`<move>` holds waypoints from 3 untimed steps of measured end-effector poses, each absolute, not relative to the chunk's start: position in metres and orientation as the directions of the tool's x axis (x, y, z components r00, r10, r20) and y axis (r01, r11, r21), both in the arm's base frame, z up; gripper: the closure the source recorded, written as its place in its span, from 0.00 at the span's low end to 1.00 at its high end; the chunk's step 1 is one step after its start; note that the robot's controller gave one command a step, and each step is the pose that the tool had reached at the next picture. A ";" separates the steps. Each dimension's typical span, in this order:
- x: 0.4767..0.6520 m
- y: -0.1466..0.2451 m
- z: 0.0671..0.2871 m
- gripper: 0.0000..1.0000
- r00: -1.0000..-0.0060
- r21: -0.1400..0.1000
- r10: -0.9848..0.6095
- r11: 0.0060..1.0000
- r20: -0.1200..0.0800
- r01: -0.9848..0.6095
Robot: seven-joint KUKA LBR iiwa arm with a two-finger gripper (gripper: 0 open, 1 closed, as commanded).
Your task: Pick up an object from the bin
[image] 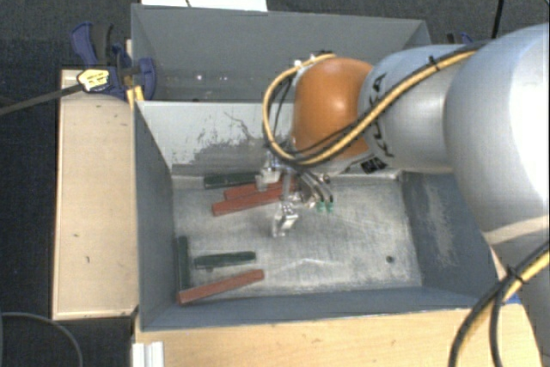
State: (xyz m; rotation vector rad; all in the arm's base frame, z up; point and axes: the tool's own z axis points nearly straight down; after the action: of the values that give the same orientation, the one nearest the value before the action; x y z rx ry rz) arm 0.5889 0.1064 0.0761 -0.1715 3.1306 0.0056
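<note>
Gripper (286, 222) beside upper red-brown bar (241, 202)

red-brown flat stick (247, 200) lies flat mid-bin (155, 185), long axis left-right, right end slightly higher in view. dark green stick (229, 180) just behind it, near parallel. front left: short dark green bar (182, 260) pointing front-back, thin dark green stick (225, 258) beside it, second red-brown stick (221, 287) nearest the front wall.
</note>
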 end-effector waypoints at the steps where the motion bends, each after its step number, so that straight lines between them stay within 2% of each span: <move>1: 0.590 0.136 0.077 0.00 -0.997 -0.001 -0.070 0.998 -0.016 -0.070; 2: 0.581 0.162 0.078 1.00 -0.989 0.008 0.146 0.989 -0.013 0.146; 3: 0.581 0.162 0.078 1.00 -0.989 0.008 0.146 0.989 -0.012 0.146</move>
State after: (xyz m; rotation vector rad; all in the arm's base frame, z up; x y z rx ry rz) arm 0.5811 0.1622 0.0784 0.2295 3.1201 0.0104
